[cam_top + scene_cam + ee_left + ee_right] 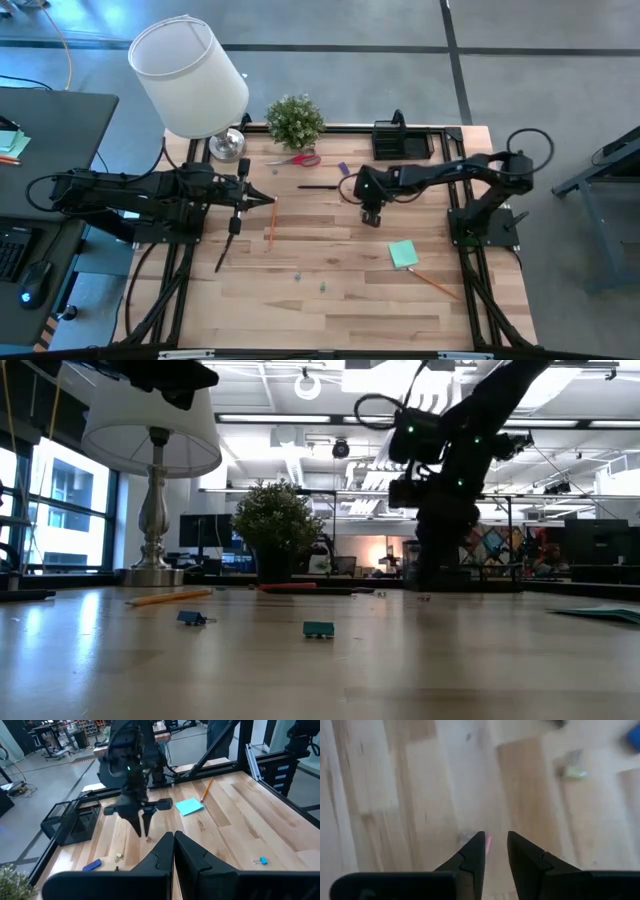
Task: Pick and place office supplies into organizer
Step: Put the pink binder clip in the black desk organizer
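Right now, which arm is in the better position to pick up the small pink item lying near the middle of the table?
The right. The right gripper hangs directly over the small pink item, fingers slightly apart. The left gripper is shut and sits farther away, on the lamp side.

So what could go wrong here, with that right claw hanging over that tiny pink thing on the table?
The right gripper points down at a tiny pink piece with its fingers only slightly apart. The piece is so small and flat that the fingertips might close beside it, or flick it away across the wooden table. The left gripper, shut, sits close by and points toward the right one, so a wide swing might bring the two arms together. The organizer stands at the far edge, so a weak pinch could drop the piece on the way.
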Controlling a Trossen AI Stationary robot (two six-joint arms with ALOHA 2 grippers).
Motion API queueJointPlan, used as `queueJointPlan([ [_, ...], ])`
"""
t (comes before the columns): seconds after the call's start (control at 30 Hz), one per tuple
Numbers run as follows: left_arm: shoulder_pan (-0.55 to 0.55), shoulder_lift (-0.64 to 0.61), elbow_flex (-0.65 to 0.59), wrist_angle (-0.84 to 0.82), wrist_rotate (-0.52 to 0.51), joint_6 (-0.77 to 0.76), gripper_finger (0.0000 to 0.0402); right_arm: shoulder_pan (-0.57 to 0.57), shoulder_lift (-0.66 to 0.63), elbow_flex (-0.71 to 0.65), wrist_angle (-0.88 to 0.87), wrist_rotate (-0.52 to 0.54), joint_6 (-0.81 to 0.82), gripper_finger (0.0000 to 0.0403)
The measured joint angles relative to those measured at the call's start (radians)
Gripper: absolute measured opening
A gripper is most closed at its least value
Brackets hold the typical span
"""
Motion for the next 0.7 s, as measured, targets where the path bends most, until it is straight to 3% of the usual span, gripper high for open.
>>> queueJointPlan([
  [0.17, 0.000, 0.000, 0.000, -0.006, 0.000, 0.000, 0.0001, 0.034, 0.023, 0.063, -0.061, 0.028, -0.162, 0.0074],
  [0.4, 0.000, 0.000, 0.000, -0.011, -0.007, 0.004, 0.0001, 0.072, 0.035, 0.127, -0.167, 0.030, -0.559, 0.0084],
  [0.7, 0.000, 0.000, 0.000, -0.015, -0.034, 0.008, 0.0001, 0.070, 0.103, 0.198, -0.229, 0.116, -0.807, 0.0207],
])
